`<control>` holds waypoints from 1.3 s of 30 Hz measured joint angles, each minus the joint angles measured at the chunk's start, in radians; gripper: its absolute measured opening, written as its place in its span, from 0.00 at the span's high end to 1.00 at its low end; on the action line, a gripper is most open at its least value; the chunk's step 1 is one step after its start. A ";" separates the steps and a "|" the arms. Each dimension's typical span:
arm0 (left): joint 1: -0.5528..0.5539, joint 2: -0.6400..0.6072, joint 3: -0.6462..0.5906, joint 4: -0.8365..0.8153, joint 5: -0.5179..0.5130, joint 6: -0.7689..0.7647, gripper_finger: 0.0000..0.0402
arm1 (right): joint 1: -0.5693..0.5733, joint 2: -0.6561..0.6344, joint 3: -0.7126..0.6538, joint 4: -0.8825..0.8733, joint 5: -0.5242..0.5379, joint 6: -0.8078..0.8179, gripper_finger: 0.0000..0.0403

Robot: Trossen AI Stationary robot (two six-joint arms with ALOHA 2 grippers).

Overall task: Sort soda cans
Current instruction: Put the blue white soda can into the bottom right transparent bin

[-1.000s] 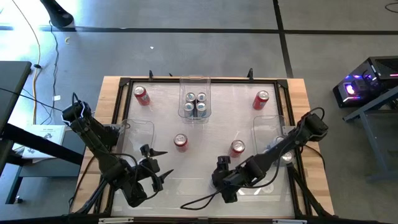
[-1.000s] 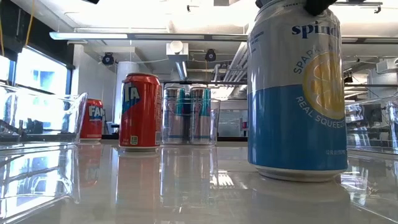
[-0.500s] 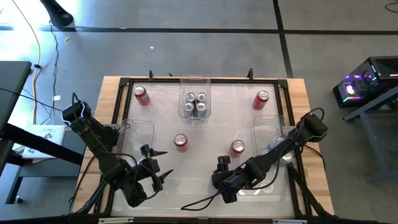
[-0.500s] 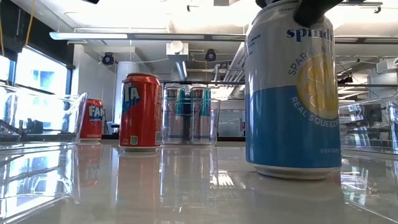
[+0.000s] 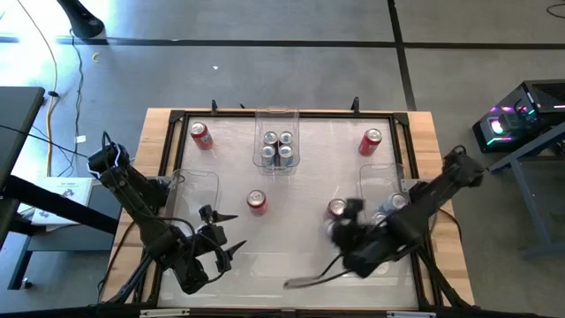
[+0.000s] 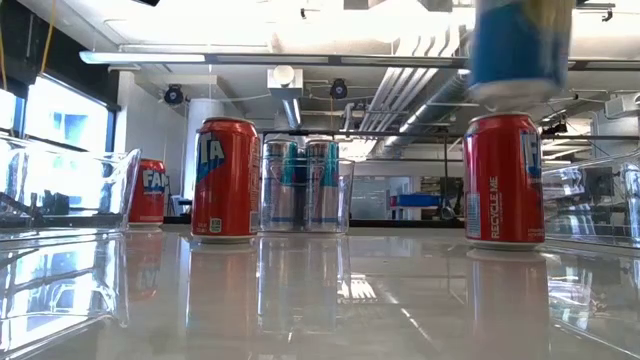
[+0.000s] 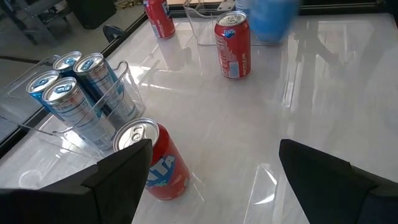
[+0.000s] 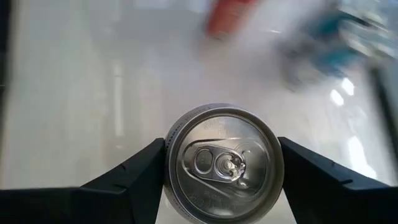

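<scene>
My right gripper (image 5: 351, 223) is shut on a blue-and-silver soda can (image 6: 520, 45), held in the air over the near right of the table, beside a red can (image 5: 336, 208). That can's silver top (image 8: 224, 162) shows in the lower middle of the right wrist view. My left gripper (image 5: 221, 232) waits open at the near left, close to another red can (image 7: 155, 168). Two more red cans (image 5: 201, 134) (image 5: 372, 141) stand on their bases at the far corners. Several silver-and-blue cans (image 5: 278, 148) stand in the far middle bin. My right gripper pinches the blue-and-silver can between its two fingers (image 8: 140, 168), one on each side of the upper wall just below the rim (image 8: 177, 146). The fingers come from above, pointing down. The can hangs upright below them, lifted clear of the table.
A clear bin (image 5: 196, 181) sits at the left, and another (image 5: 381, 177) at the right holds at least one silver can (image 5: 399, 203). The far middle bin (image 5: 277, 115) stands by the far edge. A black frame (image 5: 177, 116) runs around the tabletop.
My right gripper has risen and swung toward the table's right and far side, carrying the blue-and-silver can. The can first slid slightly on the table, then came up clear of it, and now hangs above the red can near the right bin.
</scene>
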 joint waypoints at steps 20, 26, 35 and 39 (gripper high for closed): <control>0.000 0.006 0.000 -0.001 0.000 0.002 0.14 | 0.010 -0.350 -0.426 -0.329 0.027 0.532 0.37; 0.000 0.006 0.000 -0.001 0.000 0.002 0.14 | 0.010 -0.368 -0.527 -0.284 -0.043 0.573 0.37; 0.000 0.006 0.000 0.000 -0.004 0.002 0.14 | -0.072 -0.448 -0.682 -0.103 -0.193 0.565 0.37; 0.000 0.006 0.000 -0.001 -0.004 0.010 0.14 | -0.127 -0.483 -0.732 -0.056 -0.215 0.530 0.37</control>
